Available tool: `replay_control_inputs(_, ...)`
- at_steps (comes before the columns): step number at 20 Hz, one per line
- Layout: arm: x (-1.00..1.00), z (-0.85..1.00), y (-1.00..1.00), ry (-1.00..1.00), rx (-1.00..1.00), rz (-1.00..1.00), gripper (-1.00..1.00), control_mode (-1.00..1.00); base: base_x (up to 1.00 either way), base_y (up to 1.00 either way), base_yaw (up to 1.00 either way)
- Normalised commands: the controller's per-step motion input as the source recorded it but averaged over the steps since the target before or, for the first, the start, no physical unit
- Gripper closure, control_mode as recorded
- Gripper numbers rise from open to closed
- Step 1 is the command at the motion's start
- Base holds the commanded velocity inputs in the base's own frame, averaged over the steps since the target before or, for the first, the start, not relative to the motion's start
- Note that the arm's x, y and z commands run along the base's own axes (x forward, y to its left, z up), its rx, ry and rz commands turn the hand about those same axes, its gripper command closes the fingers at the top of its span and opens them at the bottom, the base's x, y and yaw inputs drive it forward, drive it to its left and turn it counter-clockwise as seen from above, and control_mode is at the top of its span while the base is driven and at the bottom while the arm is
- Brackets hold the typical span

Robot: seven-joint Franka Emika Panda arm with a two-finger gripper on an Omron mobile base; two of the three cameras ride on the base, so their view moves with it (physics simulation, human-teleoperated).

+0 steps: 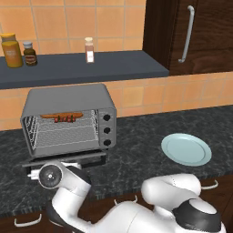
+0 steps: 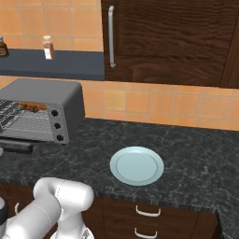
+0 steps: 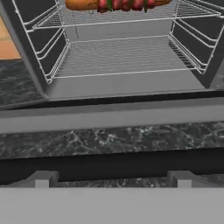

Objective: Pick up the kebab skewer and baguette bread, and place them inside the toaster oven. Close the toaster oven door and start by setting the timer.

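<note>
The toaster oven (image 1: 68, 102) stands open on the counter at the left. Its door (image 1: 68, 159) hangs dropped down flat in front. On the upper wire rack lie the baguette bread (image 1: 61, 115) and, just in front of it, the kebab skewer (image 1: 64, 119). From the hand view I look low over the door (image 3: 112, 116) and its dark bar handle (image 3: 112, 164) into the oven. The baguette bread (image 3: 81, 4) and kebab skewer (image 3: 124, 4) sit at the top edge. My gripper (image 1: 36, 174) is low at the door's front edge, its fingers spread open.
Three black knobs (image 1: 107, 129) run down the oven's right panel. A pale blue plate (image 1: 186, 149) lies bare on the dark counter to the right. Jars and a spice bottle (image 1: 89, 50) stand on the shelf above. Drawer handles line the counter front.
</note>
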Motion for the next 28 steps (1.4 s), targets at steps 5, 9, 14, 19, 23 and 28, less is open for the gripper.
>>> replay_control_inputs(5, 0.40, 0.44, -0.19, -0.03, 0.04, -0.02, -1.00, -1.00, 0.00, 0.00, 0.00)
replay_control_inputs(9, 0.48, 0.37, -0.19, -0.01, 0.05, -0.01, -1.00, -1.00, 0.00, 0.00, 0.00)
replay_control_inputs(14, 0.52, 0.34, -0.20, -0.02, 0.04, -0.02, -1.00, -1.00, 0.00, 0.00, 0.00)
replay_control_inputs(19, 0.57, 0.22, -0.18, -0.05, 0.02, -0.02, -1.00, -1.00, 0.00, 0.00, 0.00)
replay_control_inputs(23, 0.61, 0.17, -0.18, -0.06, 0.02, -0.01, -1.00, -1.00, 0.00, 0.00, 0.00)
replay_control_inputs(28, 0.64, 0.11, -0.15, -0.08, 0.01, 0.00, -1.00, -1.00, 0.00, 0.00, 0.00)
